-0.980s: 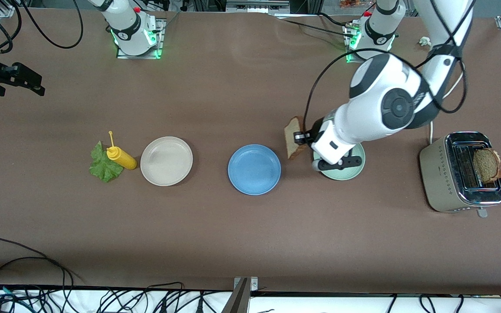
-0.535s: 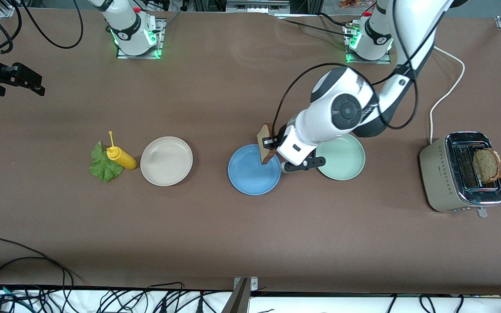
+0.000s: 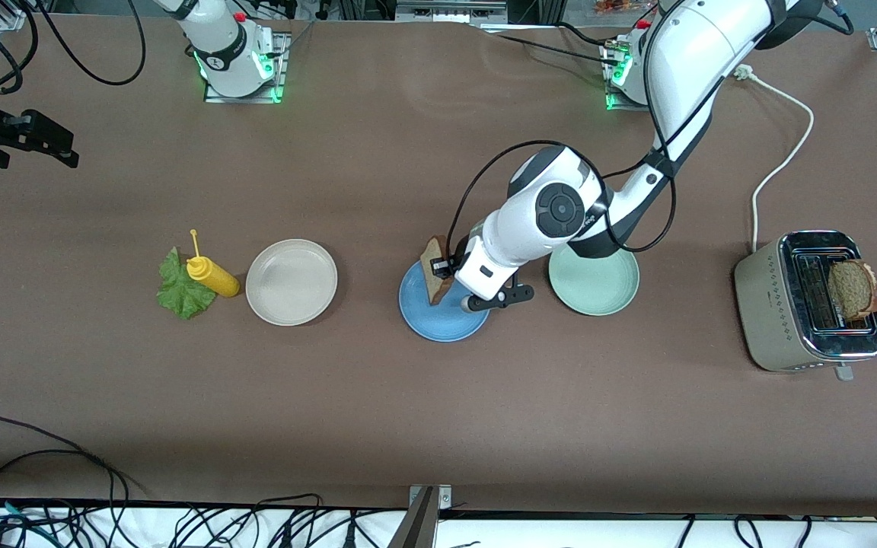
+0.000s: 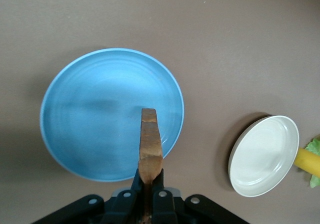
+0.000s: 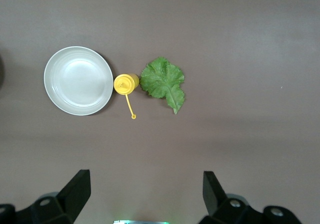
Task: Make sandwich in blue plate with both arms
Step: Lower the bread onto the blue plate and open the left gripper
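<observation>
Front view: left gripper (image 3: 444, 268) clamps bread slice (image 3: 434, 269) upright over blue plate (image 3: 438, 316); right gripper (image 5: 145, 191) spread wide.

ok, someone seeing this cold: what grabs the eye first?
The left gripper is shut on a brown bread slice held on edge over the blue plate. A second slice pokes out of the toaster at the left arm's end of the table. The right gripper hangs open, waiting high above the lettuce leaf and yellow squeeze bottle.
</observation>
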`<state>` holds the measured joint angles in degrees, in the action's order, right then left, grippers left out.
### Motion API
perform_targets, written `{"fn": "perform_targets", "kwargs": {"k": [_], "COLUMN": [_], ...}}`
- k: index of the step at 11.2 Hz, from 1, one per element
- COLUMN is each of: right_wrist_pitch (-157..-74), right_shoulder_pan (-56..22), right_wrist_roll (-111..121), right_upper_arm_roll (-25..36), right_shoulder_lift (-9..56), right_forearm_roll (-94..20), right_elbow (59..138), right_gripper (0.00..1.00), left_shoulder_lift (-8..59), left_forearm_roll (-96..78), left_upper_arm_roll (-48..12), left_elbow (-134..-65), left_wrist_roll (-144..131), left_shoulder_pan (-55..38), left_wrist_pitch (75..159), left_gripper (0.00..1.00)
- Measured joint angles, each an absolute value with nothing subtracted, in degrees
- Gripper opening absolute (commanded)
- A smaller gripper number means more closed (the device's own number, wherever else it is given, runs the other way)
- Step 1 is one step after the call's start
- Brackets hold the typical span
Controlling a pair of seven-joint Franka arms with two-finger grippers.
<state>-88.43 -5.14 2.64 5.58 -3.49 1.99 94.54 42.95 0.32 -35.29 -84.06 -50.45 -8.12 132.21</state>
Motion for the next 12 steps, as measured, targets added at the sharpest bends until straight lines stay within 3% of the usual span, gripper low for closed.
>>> {"fn": "perform_targets", "kwargs": {"k": [6,9,10,12], "right_wrist_pitch": [-88.06,-88.02,-88.01,-88.00], "right_shoulder_pan": [-5.14,-5.14,-5.14,-5.14], "right_wrist_roll": [2.64,2.64,2.64,2.64], "right_upper_arm_roll": [5.58,5.58,5.58,5.58], "right_shoulder_lift": [-3.48,-3.48,-3.48,-3.48], "right_forearm_roll": [1.99,1.99,1.99,1.99], "right_elbow": [94.53,94.53,94.53,94.53], "right_gripper": [1.00,1.00,1.00,1.00], "left_shoulder_lift": [46.59,46.85,46.85,46.85], "left_forearm_roll": [5.24,5.68,6.34,12.21], "left_upper_arm_roll": [-35.32,-35.26,-35.25,-35.25], "left_elbow": [-84.04,-84.00,-83.96,-83.88], "left_wrist_roll": [-50.57,-50.56,-50.56,-50.60], "left_shoulder_pan": [-8.23,-8.13,-8.07,-7.74], "left_wrist_pitch": [136.77,137.00,137.02,137.03], "left_gripper": [0.00,0.51,0.98,1.00]}}
